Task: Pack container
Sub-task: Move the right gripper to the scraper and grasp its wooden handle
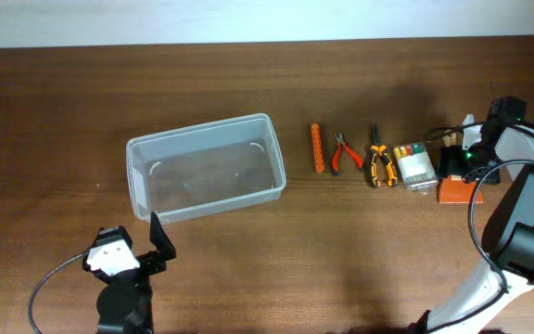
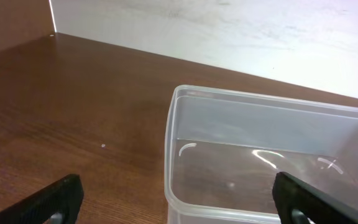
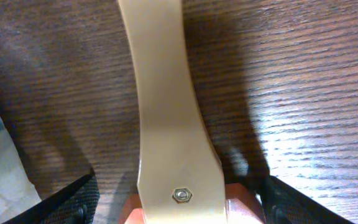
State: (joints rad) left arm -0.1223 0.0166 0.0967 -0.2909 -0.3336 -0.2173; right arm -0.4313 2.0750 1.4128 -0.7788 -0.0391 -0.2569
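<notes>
The clear plastic container point(image 1: 146, 158) stands empty at centre-left; the left wrist view shows its near corner point(image 2: 173, 199). My left gripper point(image 1: 156, 243) is open and empty just in front of that corner, which lies between the fingers point(image 2: 179, 202). My right gripper point(image 1: 460, 165) is open at the far right, over an orange-brown block tool point(image 1: 457, 192) with a cream handle point(image 3: 160, 93). Its fingers point(image 3: 179, 205) straddle the block point(image 3: 241, 208), which rests on the table.
In a row right of the container lie an orange strip point(image 1: 318, 148), red pliers point(image 1: 345, 153), orange-black pliers point(image 1: 379, 160) and a clear box of coloured bits point(image 1: 414, 165). A pale wall runs along the table's far edge point(image 2: 229, 25).
</notes>
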